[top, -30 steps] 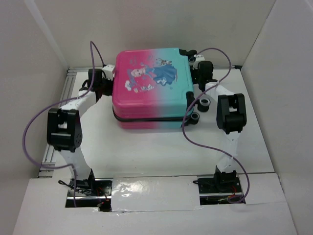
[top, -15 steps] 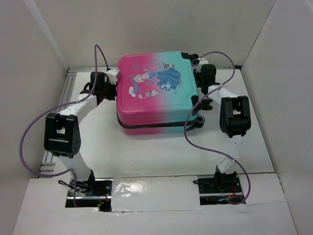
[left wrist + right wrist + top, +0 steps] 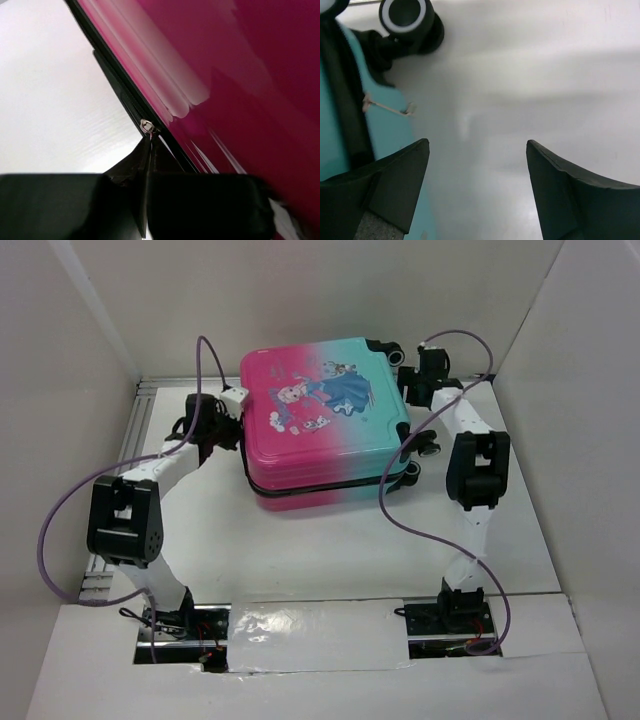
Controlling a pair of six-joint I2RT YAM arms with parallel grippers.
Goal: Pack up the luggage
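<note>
A small hard-shell suitcase, the luggage, lies flat on the far half of a white table, inside white walls. Its lid is down and the cartoon-printed face points up. The shell fades from magenta-pink on the left to teal on the right, and a black zipper band runs around its edge. Its black wheels sit along the right side, and it is turned slightly, so the near right corner sits further from the arm bases than the near left corner.

The two arms reach in from the near edge, one to each side of the case. The left gripper is at the pink left side. Its two dark fingers are pressed together, and a small silver zipper pull sits at their tips, its lower end vanishing between them (so it looks pinched there).

The right gripper hangs beside the teal right side, near the far corner. Its fingers stand wide apart with only bare table between them, holding nothing. In that wrist view two wheels show at the upper left, and a second thin metal tab lies against the teal shell.

Purple cables loop from both arms.
</note>
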